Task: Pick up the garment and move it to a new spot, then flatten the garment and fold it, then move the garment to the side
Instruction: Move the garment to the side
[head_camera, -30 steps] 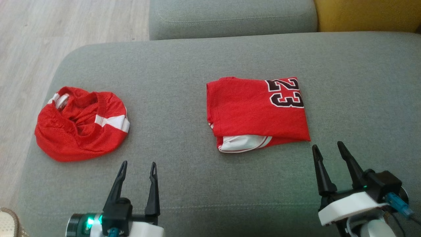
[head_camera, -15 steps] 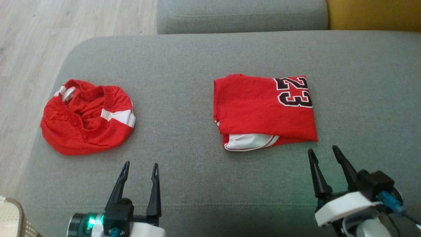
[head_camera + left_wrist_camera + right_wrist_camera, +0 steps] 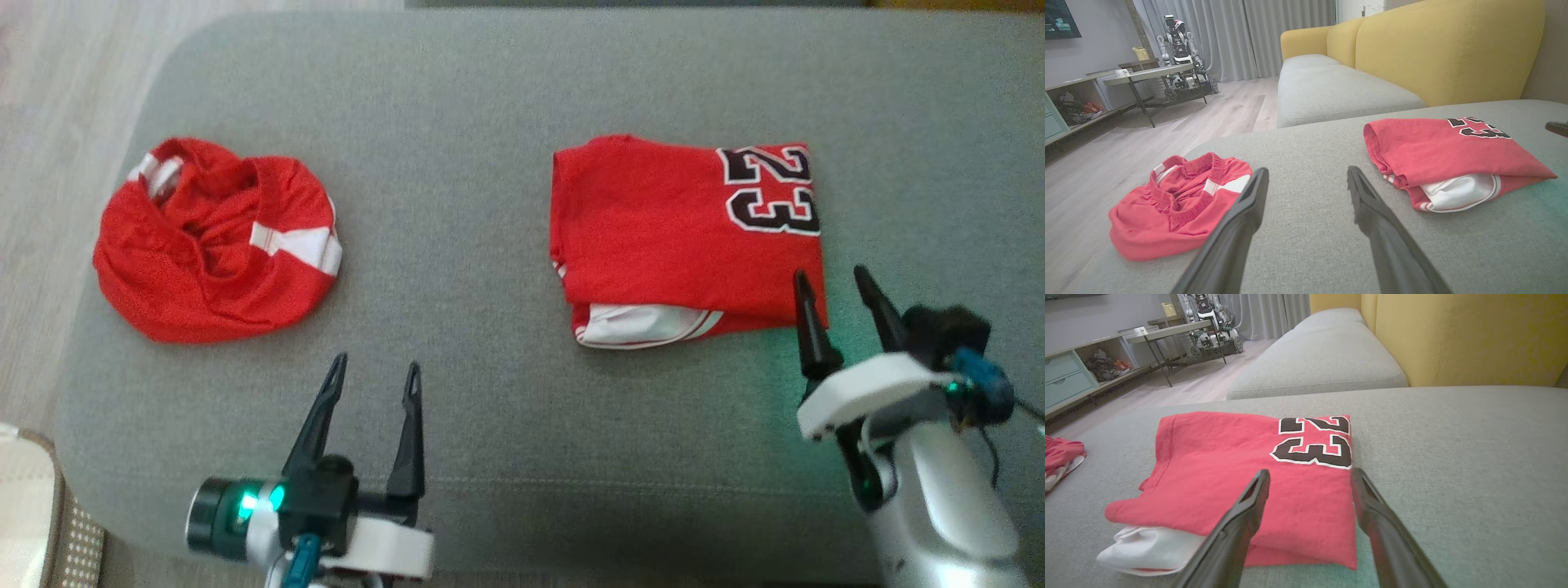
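**Ana:** Start close in. What are the hands doing?

**Ben:** The left gripper [image 3: 377, 362] hovers over the bare front part of the couch seat [image 3: 490, 457]. Its fingers [image 3: 1237, 228] are spread apart with nothing between them. The right gripper [image 3: 829, 273] is further in, at the near right corner of the jersey [image 3: 653, 229], and it is spread wide too. In its own wrist view one finger lies over the red cloth and the other runs along the jersey's right edge.

**Ana:** Is it touching the cloth?

**Ben:** I can't tell. The tips might rest on it or hang just above. Nothing is pinched, though.

**Ana:** And the jersey itself?

**Ben:** It lies on the seat, right of the middle, folded into a tidy block. The number 23 shows at the far right corner and a white layer peeks out along the near edge. It looks flattened and folded already.

**Ana:** So what's left?

**Ben:** Going by that, I'd say the last part: shifting it to the side. The right hand seems placed to take that corner.

**Ana:** What about the other red thing?

**Ben:** Those are crumpled shorts [image 3: 204, 253] at the left end of the seat, well apart from the jersey and untouched. Past the seat there's pale wooden floor [image 3: 49, 65] to the left. In the left wrist view a second cushion [image 3: 1331, 85] and a yellow backrest [image 3: 1453, 45] sit beyond it.
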